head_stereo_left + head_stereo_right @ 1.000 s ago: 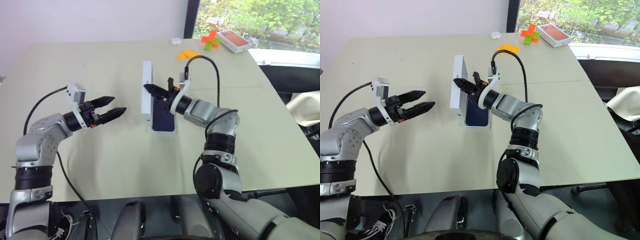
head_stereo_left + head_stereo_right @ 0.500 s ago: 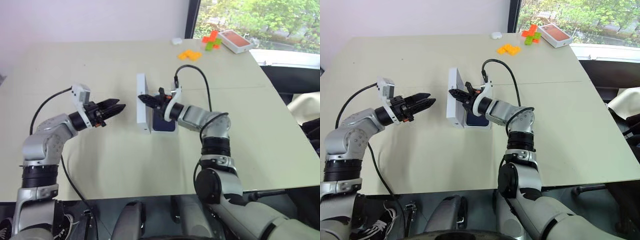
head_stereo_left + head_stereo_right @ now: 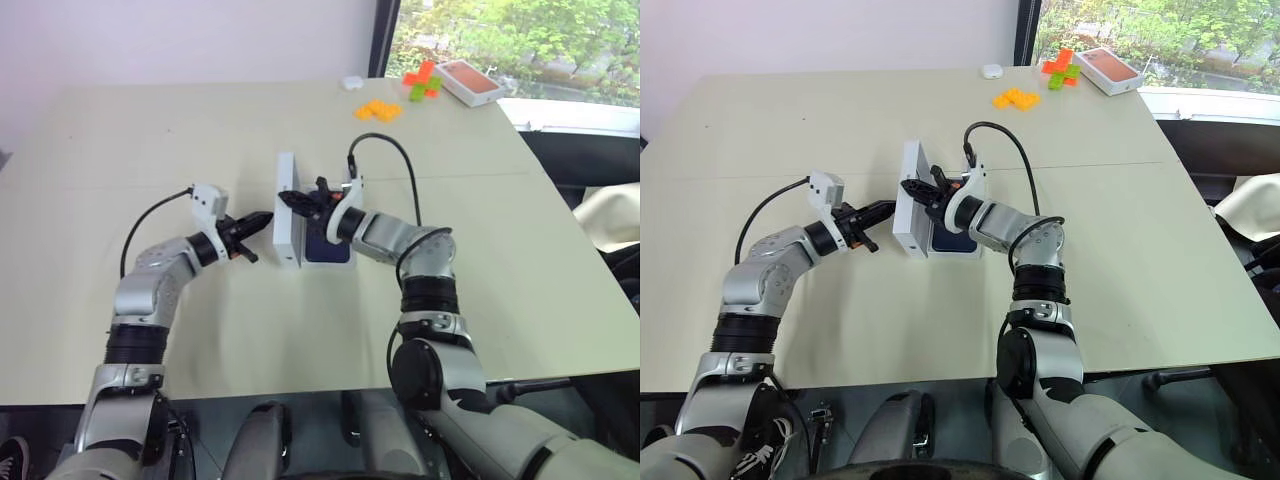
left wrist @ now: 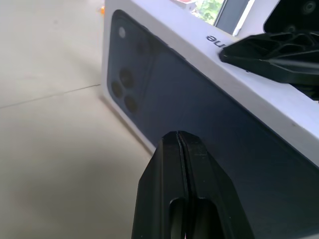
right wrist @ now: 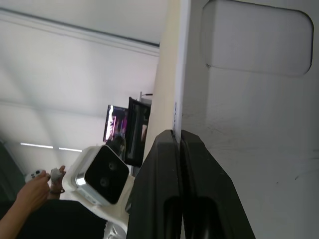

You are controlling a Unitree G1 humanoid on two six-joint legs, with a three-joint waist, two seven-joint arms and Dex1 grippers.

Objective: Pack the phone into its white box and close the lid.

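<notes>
A: While the lid (image 3: 908, 198) stands on edge on the desk (image 3: 1140, 220), where are the fingers?
B: The left gripper (image 3: 880, 208), fingers pressed together, points at the lid's printed outer face. The right gripper (image 3: 916, 189), fingers shut on the lid's upper edge, reaches in from the opposite side.
A: And the phone (image 3: 952, 237)?
B: Flat, just beside the lid, lying in the white box (image 3: 333, 262) under the right wrist.
</notes>
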